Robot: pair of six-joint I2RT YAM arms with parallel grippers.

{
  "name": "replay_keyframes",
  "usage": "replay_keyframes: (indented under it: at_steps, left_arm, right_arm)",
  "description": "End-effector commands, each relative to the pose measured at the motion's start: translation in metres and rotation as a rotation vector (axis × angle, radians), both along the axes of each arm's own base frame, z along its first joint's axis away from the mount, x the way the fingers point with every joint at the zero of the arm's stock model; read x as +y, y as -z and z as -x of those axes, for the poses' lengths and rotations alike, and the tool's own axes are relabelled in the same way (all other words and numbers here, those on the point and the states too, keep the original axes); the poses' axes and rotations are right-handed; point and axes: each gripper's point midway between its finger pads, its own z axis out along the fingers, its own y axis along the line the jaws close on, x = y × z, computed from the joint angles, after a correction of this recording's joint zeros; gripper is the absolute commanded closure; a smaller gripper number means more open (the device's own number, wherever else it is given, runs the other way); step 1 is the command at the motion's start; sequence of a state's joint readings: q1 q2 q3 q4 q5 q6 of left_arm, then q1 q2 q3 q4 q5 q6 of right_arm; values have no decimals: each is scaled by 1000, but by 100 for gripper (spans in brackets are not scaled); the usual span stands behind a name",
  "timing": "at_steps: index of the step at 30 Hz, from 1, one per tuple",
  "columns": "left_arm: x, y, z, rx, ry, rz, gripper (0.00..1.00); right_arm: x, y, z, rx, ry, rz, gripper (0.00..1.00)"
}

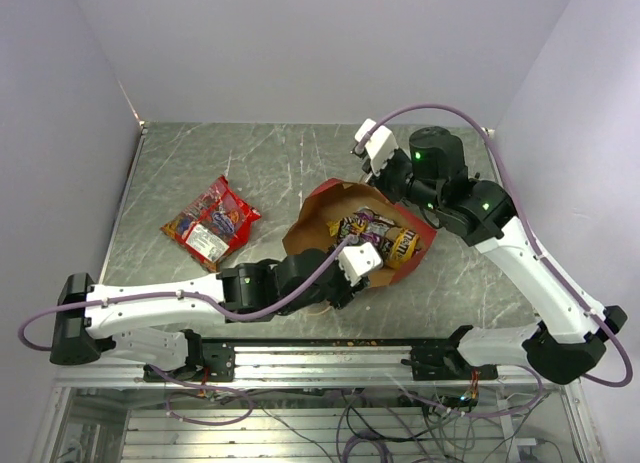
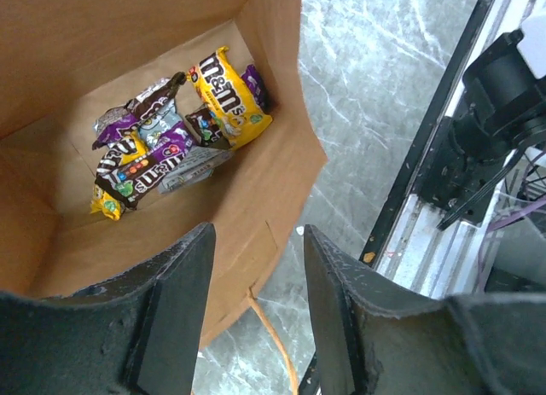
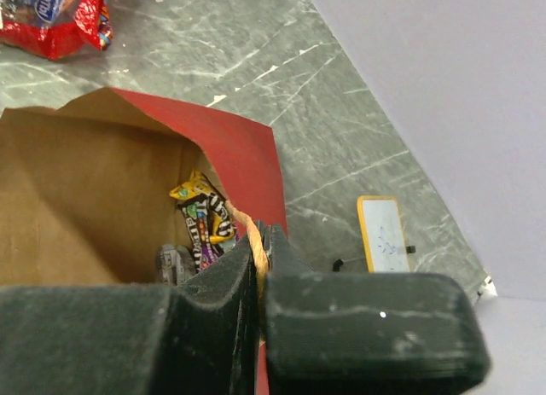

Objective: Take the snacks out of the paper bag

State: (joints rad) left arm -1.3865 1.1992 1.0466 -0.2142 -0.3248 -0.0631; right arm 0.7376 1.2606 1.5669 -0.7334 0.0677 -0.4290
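The brown paper bag (image 1: 322,226), red on one side, lies open mid-table. Inside it sit several snacks (image 2: 162,130): a yellow M&M's packet (image 2: 229,92), a brown one (image 2: 141,169) and purple wrappers. One red chip bag (image 1: 212,221) lies on the table left of the bag. My left gripper (image 2: 256,275) is open over the bag's near rim, and the rim and the thin loop handle (image 2: 275,348) run between its fingers without being pinched. At the far rim my right gripper (image 3: 263,241) is shut on the other handle (image 3: 249,229), holding that side of the mouth up.
A small white board with a yellow frame (image 3: 381,233) lies on the grey marbled table (image 1: 260,163) beyond the right gripper. The metal rail (image 1: 330,358) with the arm bases runs along the near edge. Walls close in on three sides.
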Motion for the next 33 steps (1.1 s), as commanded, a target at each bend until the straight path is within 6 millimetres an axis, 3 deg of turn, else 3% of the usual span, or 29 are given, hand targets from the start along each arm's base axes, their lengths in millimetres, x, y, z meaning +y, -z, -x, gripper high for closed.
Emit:
replay_keyframes:
  at_steps: [1,4,9,17,20,24,33]
  left_arm:
    - [-7,19,-3,-31,30,-43,44]
    - [-12,28,-9,-58,21,-51,45]
    - [-17,48,-38,-46,-16,-70,49]
    - [-38,93,-56,-92,56,-199,52]
    - [-40,111,-64,-116,49,-255,47]
    - [-46,115,-77,-168,25,-284,40]
    - [-64,146,-81,-168,85,-372,37]
  right_arm:
    - [9,-16,8,-4,-5,-117,100]
    - [10,-19,11,-1,-11,-130,100]
    - [10,-23,13,3,-10,-130,100]
    - [4,-26,17,-28,-7,-144,100]
    - [4,-29,16,-30,-10,-141,100]
    - [4,-32,16,-35,-13,-135,100]
    - [0,-35,15,-56,-5,-125,100]
